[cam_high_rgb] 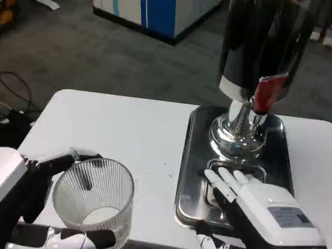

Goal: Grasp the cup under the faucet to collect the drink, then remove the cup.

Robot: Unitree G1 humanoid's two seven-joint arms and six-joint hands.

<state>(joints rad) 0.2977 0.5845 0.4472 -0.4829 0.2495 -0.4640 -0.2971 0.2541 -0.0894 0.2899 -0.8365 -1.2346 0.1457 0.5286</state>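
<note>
Within left robot hand (31,207), cup (94,202)

Dispenser (264,46) top beyond upper edge

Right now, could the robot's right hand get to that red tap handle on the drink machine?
Probably yes. The right hand hovers open over the metal tray below the red handle, with nothing between them; it would only have to lift.

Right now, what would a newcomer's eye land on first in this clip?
The dark drink dispenser with its red tap towers at upper right, standing on a steel tray. At lower left, the left hand holds a ribbed clear cup, well away from the tap. The right hand hovers over the tray's front.
</note>
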